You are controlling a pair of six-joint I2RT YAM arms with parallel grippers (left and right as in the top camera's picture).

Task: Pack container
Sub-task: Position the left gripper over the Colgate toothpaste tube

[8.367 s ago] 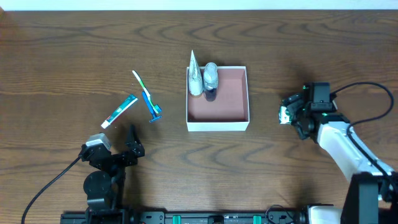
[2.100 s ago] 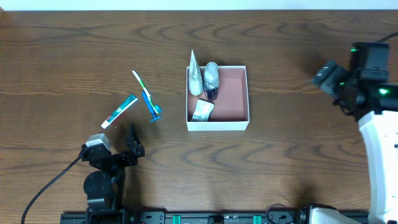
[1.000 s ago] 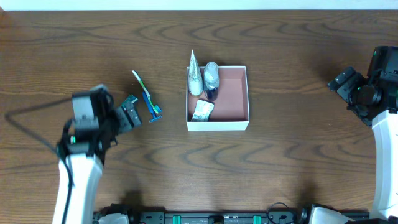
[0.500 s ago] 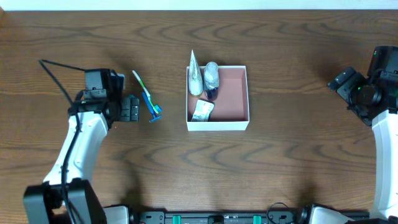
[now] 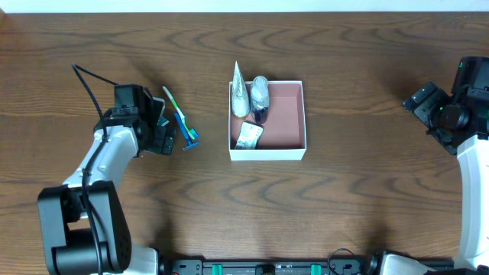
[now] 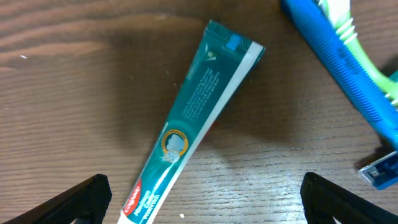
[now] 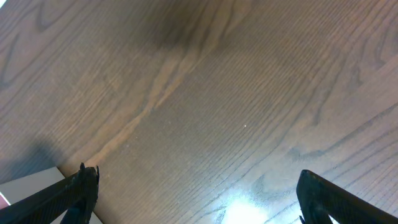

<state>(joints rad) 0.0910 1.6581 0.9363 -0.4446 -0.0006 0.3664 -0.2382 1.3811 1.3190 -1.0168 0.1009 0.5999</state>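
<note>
The left tool (image 6: 207, 196) stands wide, its two dark fingertips (image 6: 87, 194) at the lower corners of the left wrist view and well apart from each other. Between and beyond them lies a teal toothpaste tube (image 6: 194, 118), flat on the wooden worktop (image 6: 68, 81) and slanted, touched by neither fingertip. From overhead the left tool (image 5: 158, 131) covers most of that tube, so only the wrist camera shows it clearly. Just beside the tube lie a blue-handled item (image 6: 351, 74) and a green and white toothbrush (image 6: 368, 57) across it; overhead shows both whole, the toothbrush (image 5: 173, 105) and the blue-handled item (image 5: 188, 134) between the tool and the container.

The container (image 5: 267, 155) sits mid-worktop, open upward. In its left half are a silver cone (image 5: 239, 93), a silver-wrapped bottle (image 5: 260, 92) and a small packet (image 5: 248, 135).

The right tool (image 5: 419, 103) is far right, well apart from the container, jaws wide. Its own view shows the right tool (image 7: 198, 186) over bare wood, with a corner of the container at the edge.
</note>
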